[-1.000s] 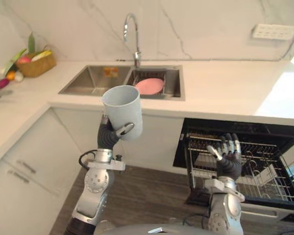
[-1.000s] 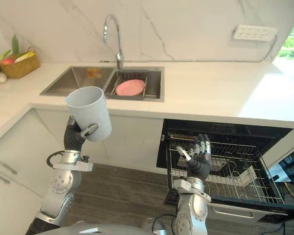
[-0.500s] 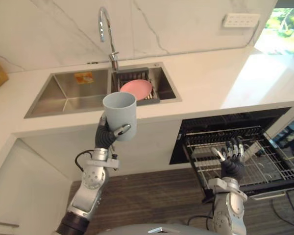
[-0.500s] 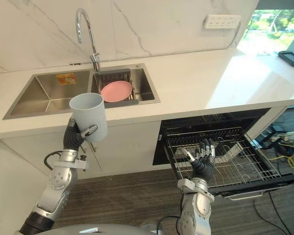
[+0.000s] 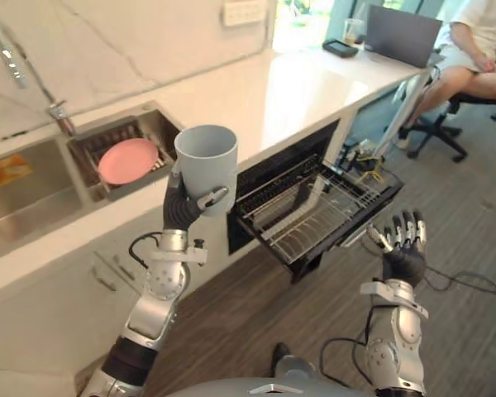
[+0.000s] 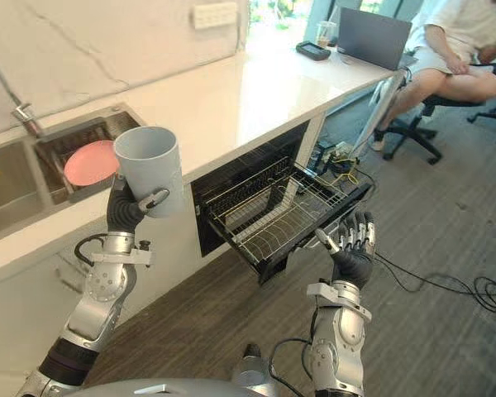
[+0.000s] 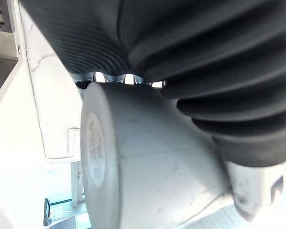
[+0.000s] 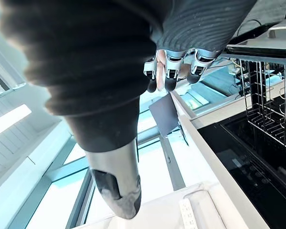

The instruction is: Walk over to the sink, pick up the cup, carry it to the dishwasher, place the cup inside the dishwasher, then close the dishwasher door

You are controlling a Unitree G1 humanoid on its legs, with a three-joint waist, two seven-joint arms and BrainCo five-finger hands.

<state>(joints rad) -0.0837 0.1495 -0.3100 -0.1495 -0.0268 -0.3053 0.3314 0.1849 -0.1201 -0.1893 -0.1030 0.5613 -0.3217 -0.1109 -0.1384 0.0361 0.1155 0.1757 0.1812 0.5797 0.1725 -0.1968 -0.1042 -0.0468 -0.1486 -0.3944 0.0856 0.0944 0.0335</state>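
while the left hand (image 5: 184,212) is raised in front of the white countertop (image 5: 273,87), its fingers and thumb are curled round the lower half of the pale blue-grey cup (image 5: 205,159), which stands upright with its mouth up. in the left wrist view the cup's flat base (image 7: 93,157) shows just past the ribbed cover. the cup is in the air, between the sink (image 5: 21,207) and the dishwasher (image 5: 256,188), touching neither. the dishwasher is open, and its wire rack (image 5: 314,211) is pulled out over the wood floor (image 5: 256,306). the right hand (image 5: 403,255) hovers low over the floor, well apart from the rack, with straight, spread fingers (image 8: 169,76) pointing up and nothing in its grasp. a pink plate (image 5: 127,160) lies in the sink's right basin, near the faucet (image 5: 16,62). at the counter's far end sits a laptop (image 5: 401,33), with a person (image 5: 471,58) seated on an office chair (image 5: 434,124) beside it.
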